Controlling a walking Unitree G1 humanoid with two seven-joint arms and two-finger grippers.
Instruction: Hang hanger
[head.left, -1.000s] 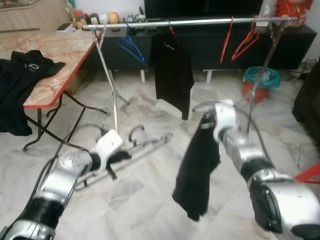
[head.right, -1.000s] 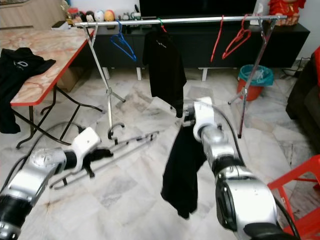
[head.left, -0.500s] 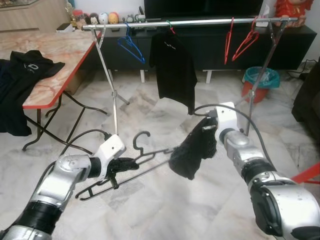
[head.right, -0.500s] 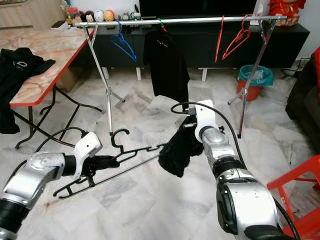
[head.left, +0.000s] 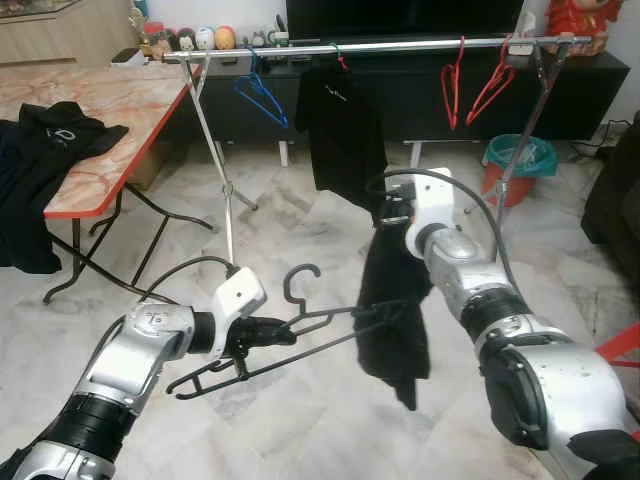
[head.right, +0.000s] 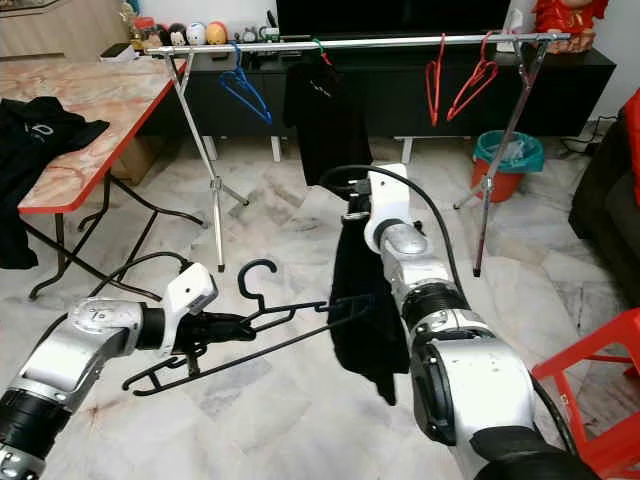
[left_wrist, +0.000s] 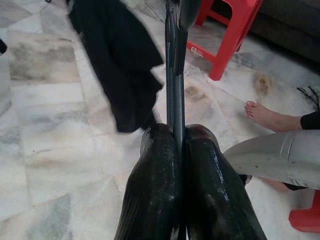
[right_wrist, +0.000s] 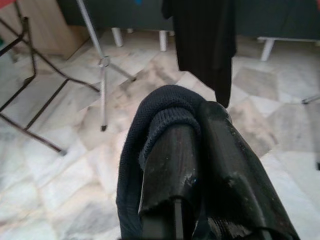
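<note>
My left gripper (head.left: 272, 333) is shut on a black hanger (head.left: 330, 322), holding it nearly level at knee height with its hook (head.left: 300, 276) pointing up. The hanger's far end reaches the black garment (head.left: 393, 325), which hangs limp from my right gripper (head.left: 394, 222). The right gripper is shut on the garment's top edge. In the right wrist view the cloth (right_wrist: 155, 115) wraps over the fingers (right_wrist: 220, 150). The left wrist view has the hanger (left_wrist: 173, 75) pinched between the fingers (left_wrist: 155, 185). The clothes rail (head.left: 400, 45) crosses behind.
On the rail hang a blue hanger (head.left: 262, 96), a black shirt (head.left: 345, 130) and red hangers (head.left: 480, 80). A red-edged table (head.left: 110, 120) with dark clothes (head.left: 40, 160) stands left. A teal-lined bin (head.left: 520, 165) and red stool (left_wrist: 227, 35) stand right. A person's foot (left_wrist: 265, 112) rests nearby.
The right gripper rose and drew in, so the bunched garment now hangs straight. The left gripper carried the hanger up and right until its end met the garment.
</note>
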